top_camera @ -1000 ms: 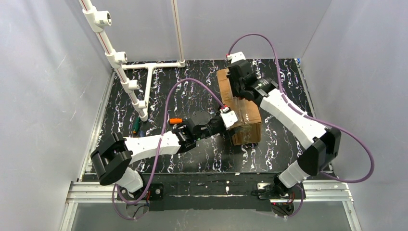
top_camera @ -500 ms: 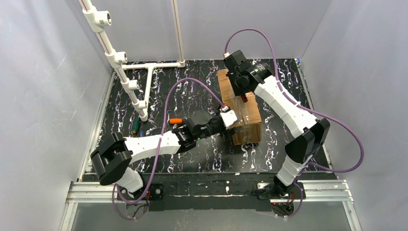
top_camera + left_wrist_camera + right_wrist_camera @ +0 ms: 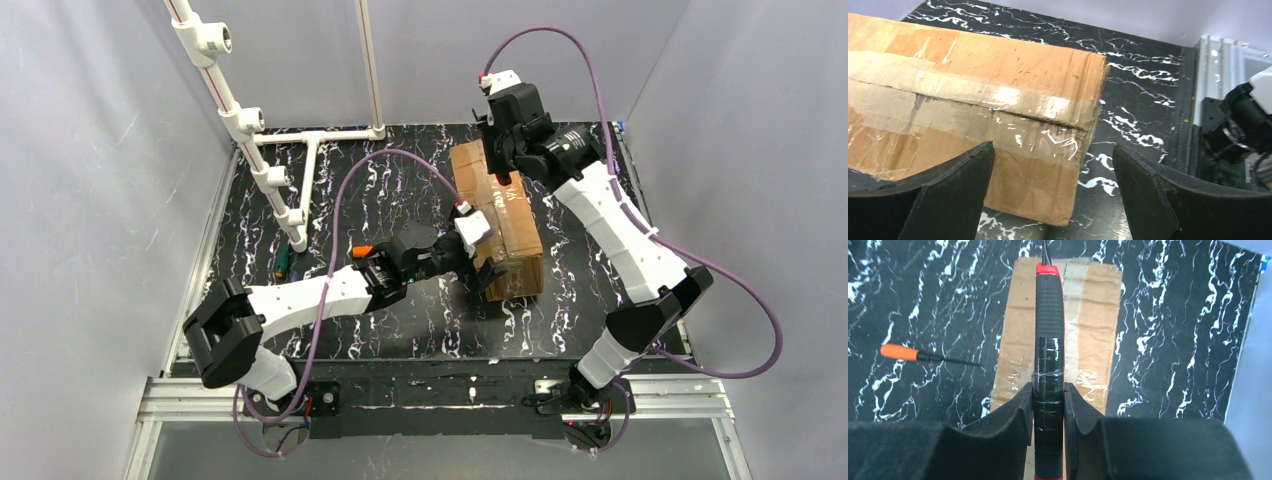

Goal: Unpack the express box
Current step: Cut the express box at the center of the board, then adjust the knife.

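Lying lengthwise on the table (image 3: 420,320), right of centre, the express box (image 3: 505,228) had its taped seam facing up and its flaps closed. Above its far end hung the right end effector (image 3: 502,165), clenched on a red-and-black-handled tool (image 3: 1049,315), apparently a cutter. In the right wrist view the tool lined up along the glossy tape strip. At the near end, the left end effector (image 3: 1052,147) stood released, with its jaws wide apart beside the box's near corner and nothing between them. An orange-handled screwdriver (image 3: 900,352) lay apart on the table to the left.

The step in hand looked like slitting the top tape. Doing it well probably meant lowering the tip onto the seam line and keeping the blade shallow, so that whatever was inside stayed unmarked. The pull should run straight along the seam. With the left jaws free, the box was unbraced and could slide under the cut, so bracing the near end first seemed wise.
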Controlling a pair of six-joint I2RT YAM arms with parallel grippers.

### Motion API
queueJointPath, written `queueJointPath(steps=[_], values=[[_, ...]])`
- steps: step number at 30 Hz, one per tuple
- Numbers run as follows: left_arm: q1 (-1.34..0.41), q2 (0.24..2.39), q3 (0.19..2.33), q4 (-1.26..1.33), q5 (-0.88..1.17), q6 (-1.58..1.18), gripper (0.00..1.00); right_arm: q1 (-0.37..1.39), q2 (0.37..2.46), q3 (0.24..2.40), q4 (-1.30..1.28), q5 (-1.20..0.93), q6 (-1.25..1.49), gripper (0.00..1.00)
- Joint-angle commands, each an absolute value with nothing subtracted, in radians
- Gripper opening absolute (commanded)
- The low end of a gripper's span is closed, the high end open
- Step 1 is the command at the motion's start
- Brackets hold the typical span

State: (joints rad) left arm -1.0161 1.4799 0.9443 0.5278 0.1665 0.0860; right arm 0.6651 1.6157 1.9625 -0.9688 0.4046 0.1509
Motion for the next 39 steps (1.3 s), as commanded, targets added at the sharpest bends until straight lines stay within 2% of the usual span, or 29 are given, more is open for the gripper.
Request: queueJointPath(steps=[1,6,14,17,21,29,34,39], values=[[-1.011,1.382,1.008,0.416,0.208,-0.055,0.89,0.65,1.541,1.969,-0.854,0.407,0.109,0.01],[-0.959,1.309,1.073,0.31,0.3,-0.201,0.91,0.64,1.459,1.865,-0.75,0.281,0.1,0.01],[-0.689,1.188,1.092,0.293,0.604,-0.691,0.9,0.626,1.377,1.715,-0.629,-0.046,0.096,0.01],[-0.614,1.135,1.101,0.293,0.642,-0.872,0.88,0.624,1.327,1.631,-0.527,-0.22,0.097,0.01],[-0.528,1.105,1.108,0.293,0.65,-1.103,0.91,0.62,1.264,1.528,-0.354,-0.411,0.179,0.01],[-0.515,1.026,1.081,0.293,0.575,-1.122,0.91,0.615,1.199,1.405,-0.04,-0.536,0.485,0.01],[-0.514,1.082,1.116,0.301,0.552,-1.118,0.94,0.615,1.19,1.324,0.165,-0.668,0.671,0.01],[-0.514,1.135,1.125,0.472,0.54,-1.178,0.85,0.615,1.189,1.265,0.242,-0.74,0.733,0.01]])
